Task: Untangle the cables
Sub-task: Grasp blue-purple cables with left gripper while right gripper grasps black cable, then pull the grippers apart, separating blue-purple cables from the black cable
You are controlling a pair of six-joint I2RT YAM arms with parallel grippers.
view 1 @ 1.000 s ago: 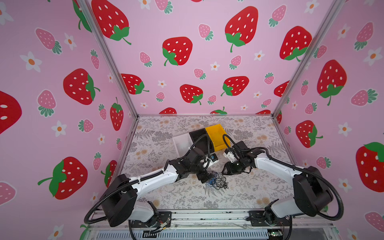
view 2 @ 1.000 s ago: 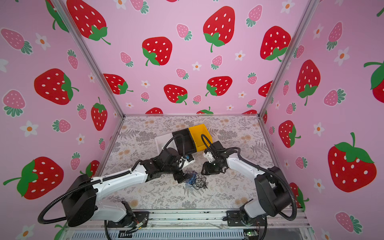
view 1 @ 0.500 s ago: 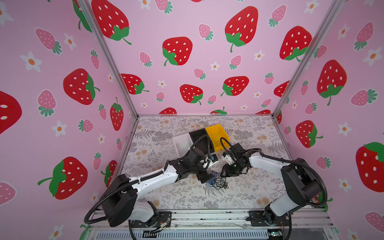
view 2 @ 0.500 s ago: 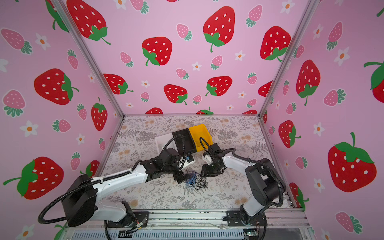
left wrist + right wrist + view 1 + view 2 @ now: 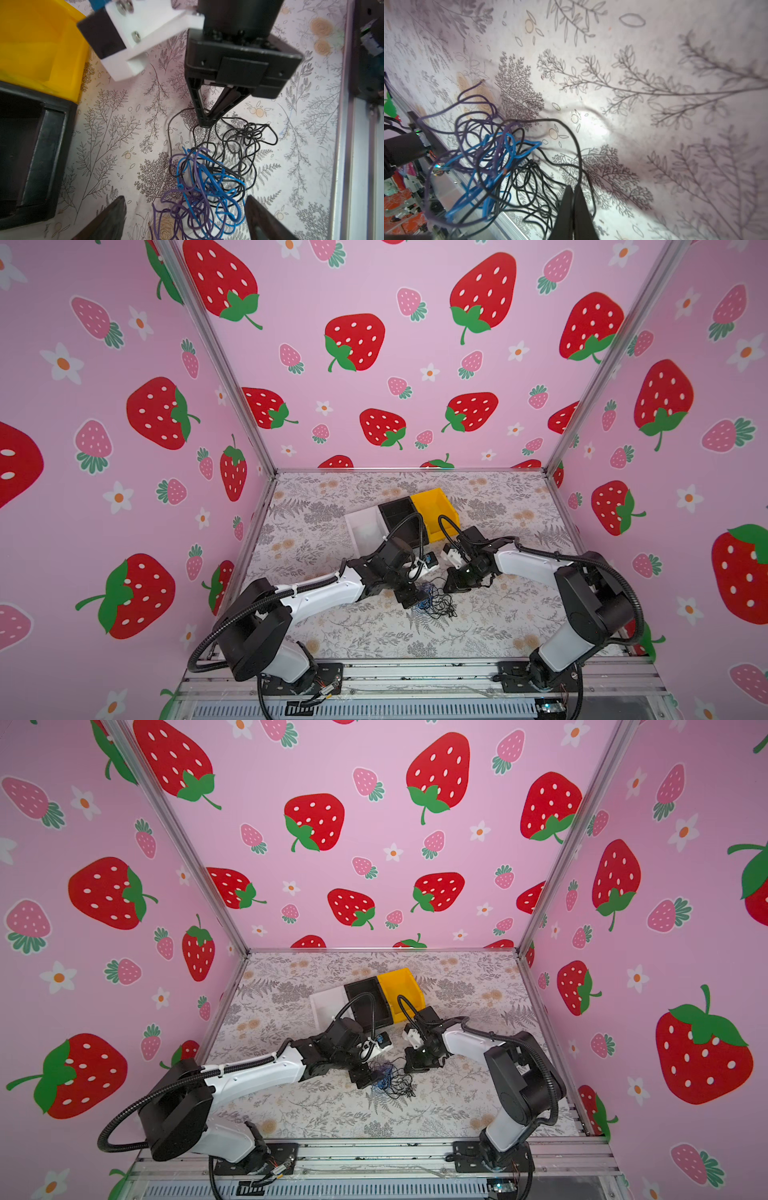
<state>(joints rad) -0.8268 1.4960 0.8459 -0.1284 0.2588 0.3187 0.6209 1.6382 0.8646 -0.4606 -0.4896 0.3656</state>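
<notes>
Reaching left, the right gripper (image 5: 448,588) has clenched at the cables (image 5: 435,605) near mid-table. Left wrist: left gripper (image 5: 185,198) straddles them, released, poised to anchor. Right wrist: closed tips seemingly pinch one black strand (image 5: 550,119) to draw out.

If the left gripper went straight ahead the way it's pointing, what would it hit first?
Most likely the cables: their blue and purple loops lie just ahead of the open left gripper, though its height above them is unclear.
</notes>
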